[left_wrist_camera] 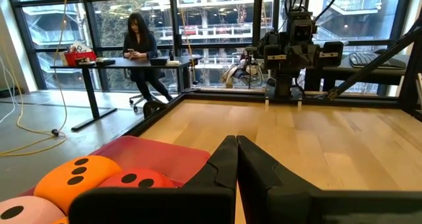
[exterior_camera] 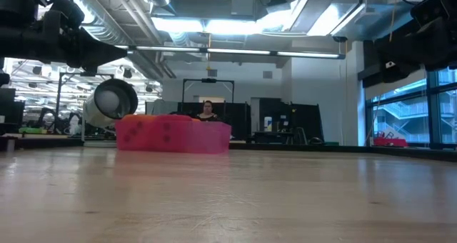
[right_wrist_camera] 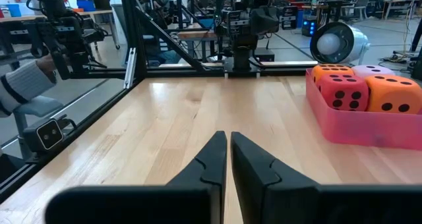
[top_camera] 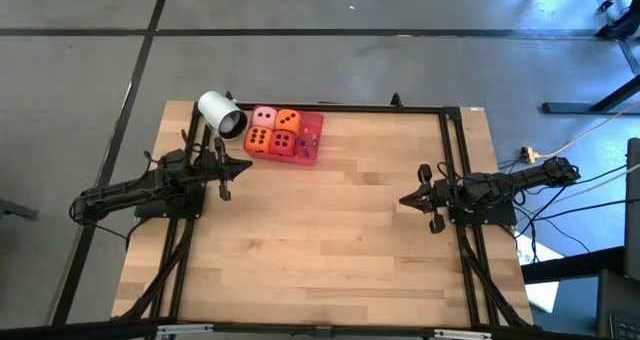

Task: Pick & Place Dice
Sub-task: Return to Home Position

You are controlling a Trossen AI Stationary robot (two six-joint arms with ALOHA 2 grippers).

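The four dice [top_camera: 265, 117] are lying inside the red tray [right_wrist_camera: 369, 133] on the worktop [top_camera: 330, 240]. The left jaws are hanging closed to a narrow slit, just beside the tray. The right jaws are hanging equally closed, well apart from the tray.

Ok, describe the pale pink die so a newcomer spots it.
On the wooden table, find the red tray beside the white cylinder. The pale pink die sits in the tray corner nearest that cylinder, the only die there not orange or red.
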